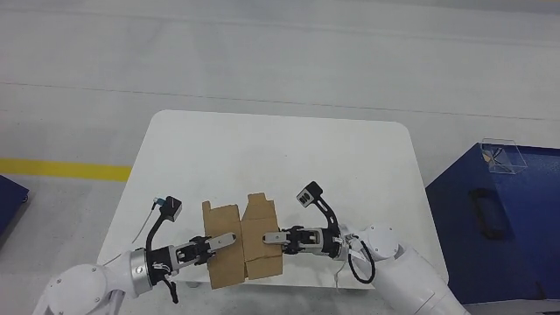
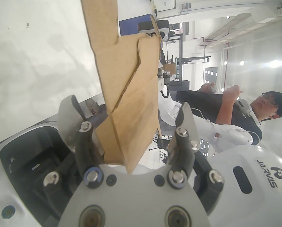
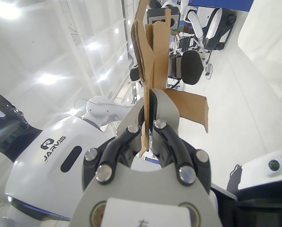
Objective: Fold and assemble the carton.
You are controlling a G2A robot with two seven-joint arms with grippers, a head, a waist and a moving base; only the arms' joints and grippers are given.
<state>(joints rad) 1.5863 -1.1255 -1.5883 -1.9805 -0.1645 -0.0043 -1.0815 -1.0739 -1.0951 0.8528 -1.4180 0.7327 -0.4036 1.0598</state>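
The carton [image 1: 241,245] is a flat-folded brown cardboard blank with flaps at its far end, held over the front part of the white table [image 1: 280,149]. My left gripper [image 1: 219,243] is at the carton's left side. In the left wrist view the carton [image 2: 131,83] runs between the left gripper's [image 2: 128,102] widely spread fingers [image 2: 186,119], which stand open with gaps on both sides. My right gripper [image 1: 273,238] is at the carton's right edge. Seen from the right wrist, that gripper [image 3: 149,95] is shut on the carton [image 3: 155,48], one flap sticking out sideways.
A blue cabinet [image 1: 499,227] stands to the right of the table, with a clear plastic box [image 1: 503,153] on top. The table's far half is bare white surface. Grey floor with a yellow line [image 1: 61,169] surrounds the table.
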